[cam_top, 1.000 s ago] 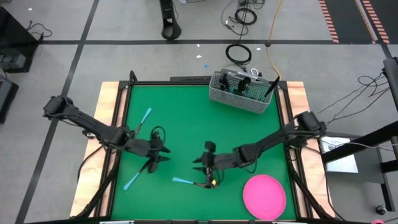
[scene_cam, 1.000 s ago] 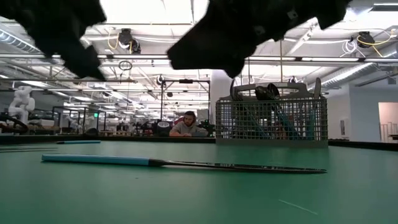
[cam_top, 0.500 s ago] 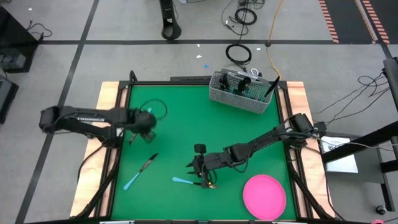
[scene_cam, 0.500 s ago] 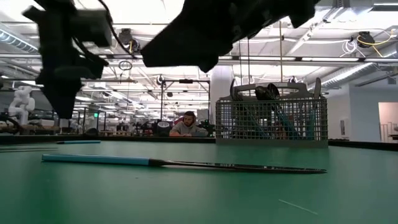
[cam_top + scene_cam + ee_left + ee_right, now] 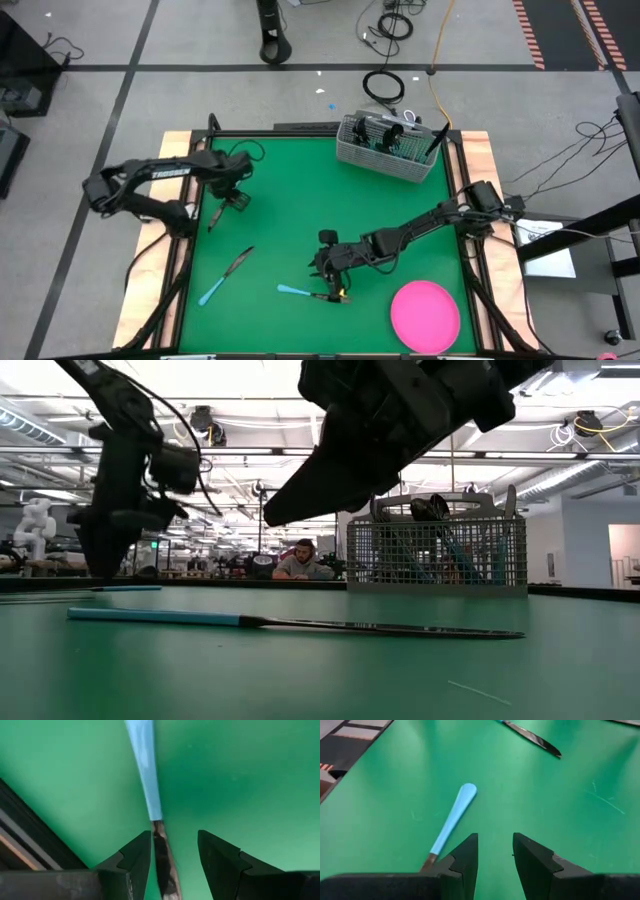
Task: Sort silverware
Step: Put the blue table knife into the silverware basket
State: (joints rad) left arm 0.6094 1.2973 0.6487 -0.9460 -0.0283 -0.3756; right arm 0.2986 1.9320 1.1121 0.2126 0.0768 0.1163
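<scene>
Silverware was scattered: left gripper (image 5: 238, 196) sat near the tabletop's far-left corner, fingers (image 5: 131, 859) spread astride a blue-handled utensil (image 5: 150, 805), not pinching it. Right gripper (image 5: 322, 268) hovered mid-table toward the near edge, jaws apart, over another piece (image 5: 449, 826). Knife (image 5: 226, 277) lay near the left edge. More stood in the mesh caddy (image 5: 390, 148) at the far edge.

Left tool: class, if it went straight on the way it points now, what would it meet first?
Most likely the blue-handled utensil lying between the open left tool's fingers, then the green mat; depth is unclear.
</scene>
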